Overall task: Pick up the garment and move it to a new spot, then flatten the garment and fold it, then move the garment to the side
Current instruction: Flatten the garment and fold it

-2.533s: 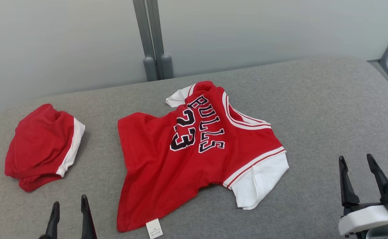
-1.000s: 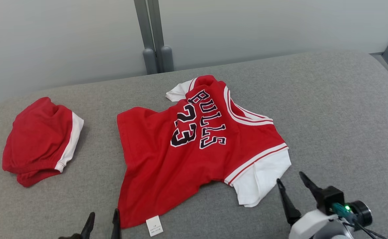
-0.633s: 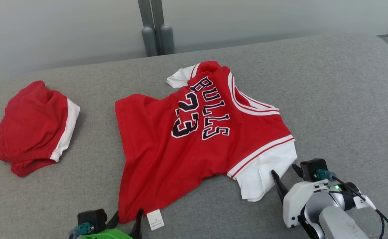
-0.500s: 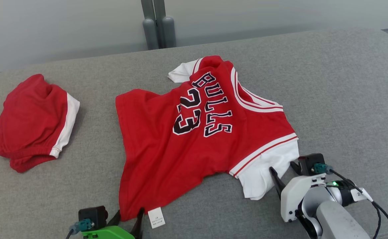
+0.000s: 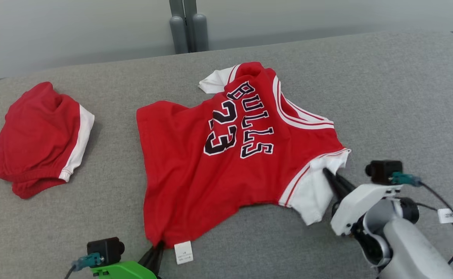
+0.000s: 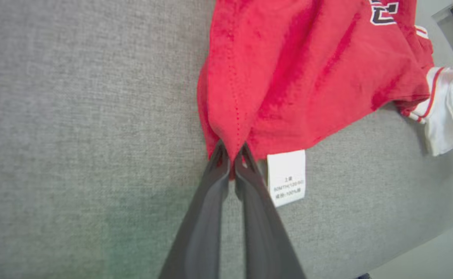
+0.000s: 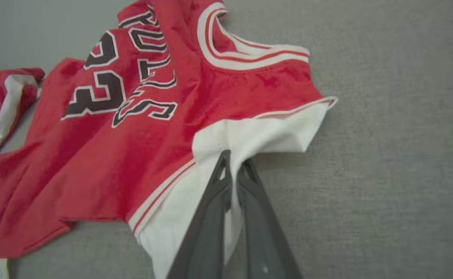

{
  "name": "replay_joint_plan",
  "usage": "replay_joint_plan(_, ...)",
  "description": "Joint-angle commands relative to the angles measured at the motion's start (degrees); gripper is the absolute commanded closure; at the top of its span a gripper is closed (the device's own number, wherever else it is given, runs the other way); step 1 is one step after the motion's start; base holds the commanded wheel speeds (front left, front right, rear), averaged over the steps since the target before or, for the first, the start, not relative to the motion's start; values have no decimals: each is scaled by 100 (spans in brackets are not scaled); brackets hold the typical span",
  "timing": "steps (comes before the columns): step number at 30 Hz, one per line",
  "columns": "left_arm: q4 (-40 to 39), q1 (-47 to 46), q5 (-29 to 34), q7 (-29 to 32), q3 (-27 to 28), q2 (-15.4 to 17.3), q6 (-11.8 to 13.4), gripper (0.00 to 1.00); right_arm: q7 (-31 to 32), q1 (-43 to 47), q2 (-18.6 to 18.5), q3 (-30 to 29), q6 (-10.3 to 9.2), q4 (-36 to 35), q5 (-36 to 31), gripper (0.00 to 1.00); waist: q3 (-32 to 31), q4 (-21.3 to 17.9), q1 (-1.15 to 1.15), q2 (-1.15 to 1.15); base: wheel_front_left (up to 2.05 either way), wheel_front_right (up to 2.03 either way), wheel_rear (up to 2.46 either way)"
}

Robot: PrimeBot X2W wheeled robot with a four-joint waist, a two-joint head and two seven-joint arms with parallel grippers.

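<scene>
The garment (image 5: 218, 162) is a red jersey with white sleeves and black "BULLS 23" lettering, lying crumpled in the middle of the grey surface. My left gripper (image 5: 159, 245) is shut on its lower left hem corner, beside a white care label (image 5: 182, 252); the left wrist view shows red cloth (image 6: 288, 66) pinched between the fingertips of that gripper (image 6: 232, 153). My right gripper (image 5: 326, 173) is shut on the white sleeve (image 5: 312, 193) at the jersey's right side. In the right wrist view the gripper (image 7: 234, 159) bunches that sleeve (image 7: 257, 135).
A second red garment with a white stripe (image 5: 40, 135) lies bunched at the left of the grey padded surface (image 5: 397, 97). A grey post (image 5: 184, 25) stands behind the far edge. A cable with a tag (image 5: 449, 217) hangs from my right wrist.
Both grippers have gone from open to shut, the left on the hem corner and the right on the white sleeve, which has puckered. The head camera also shifted slightly.
</scene>
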Motion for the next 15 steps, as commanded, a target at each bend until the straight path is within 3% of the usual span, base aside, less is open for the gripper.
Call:
replay_joint_plan(1, -367, 64, -110, 33, 46, 102, -45, 100, 38, 132, -165, -100, 1, -464, 275, 100, -73, -103, 0, 0, 0, 0, 0)
replay_joint_plan(8, -3058, 103, -609, 707, 319, 491, -11, 100, 811, 537, -757, -1029, 2, -3468, 1257, 100, 12, -329, 0, 0, 0, 0, 0)
replay_joint_plan(12, -4373, -768, -837, 1360, 485, 724, 136, 100, 1604, 37, -845, -1730, 2, -4893, 1606, 100, 443, -397, 0, 0, 0, 0, 0)
replay_joint_plan(15, -4621, -1931, -1055, 1916, 559, 884, 257, 100, 2170, -798, -883, -2130, 2, -5263, 1630, 100, 915, -350, 0, 0, 0, 0, 0)
